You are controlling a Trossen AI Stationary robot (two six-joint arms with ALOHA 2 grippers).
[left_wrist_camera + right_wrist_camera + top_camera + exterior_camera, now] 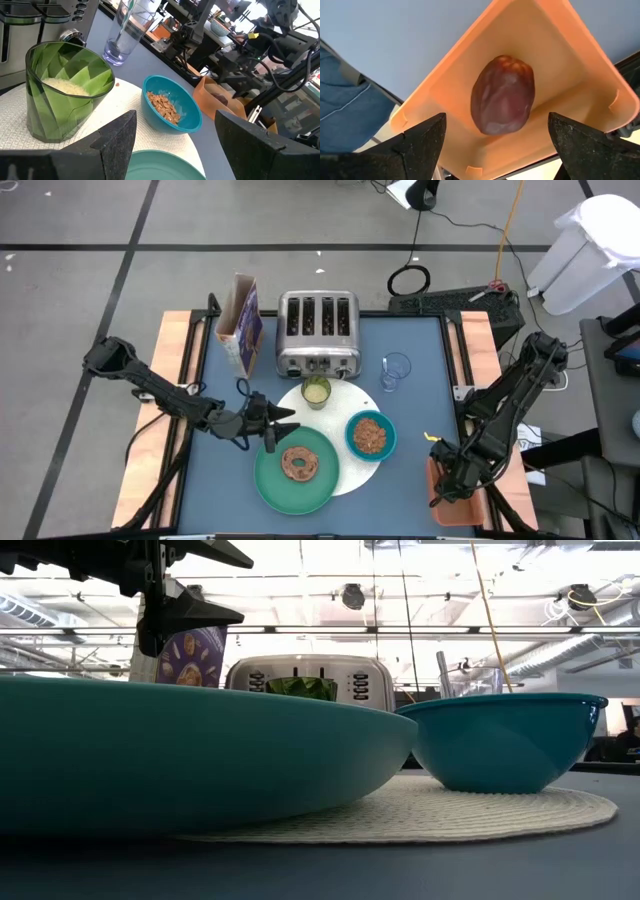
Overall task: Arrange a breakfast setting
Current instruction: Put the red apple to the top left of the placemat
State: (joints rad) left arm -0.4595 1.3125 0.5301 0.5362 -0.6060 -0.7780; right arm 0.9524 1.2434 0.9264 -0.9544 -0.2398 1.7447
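A: Green at the lower centre of the overhead frame: saw the green plate [296, 490] there, overlapping the lower left rim of the large white round disc [345, 402]. Found the brown ring pastry [298, 464] lying flat in the plate's middle.

B: And just up-left of that pastry?

A: Spotted the left gripper [285, 421] over the plate's upper left edge, jaws apart, gripping nothing. Pointed toward frame right.

B: Lower right corner?

A: Noted the right gripper [445, 480] above an orange tray [555, 60], beside the blue table surface [420, 345]. Saw the dark red fruit [503, 94] lying alone in that tray, dead centre of the right wrist frame. Found the jaws spread wide, one dark finger at each lower corner, touching neither fruit nor tray.

B: Moving up from the plate?

A: Placed the smaller teal bowl [370, 435] right of centre on the disc, just beside the plate, filled with brown flakes. Placed the small yellow-green cup [316, 391] at the disc's upper edge, upright, something pale inside.

B: Beyond the disc?

A: Found the clear glass [396, 371] upright on the blue surface, up-right of the cup and off the disc. Could not tell what stood inside it. Ended with the silver four-slot toaster [317, 332] at upper centre and the purple cereal box [240, 322] upright to its left.
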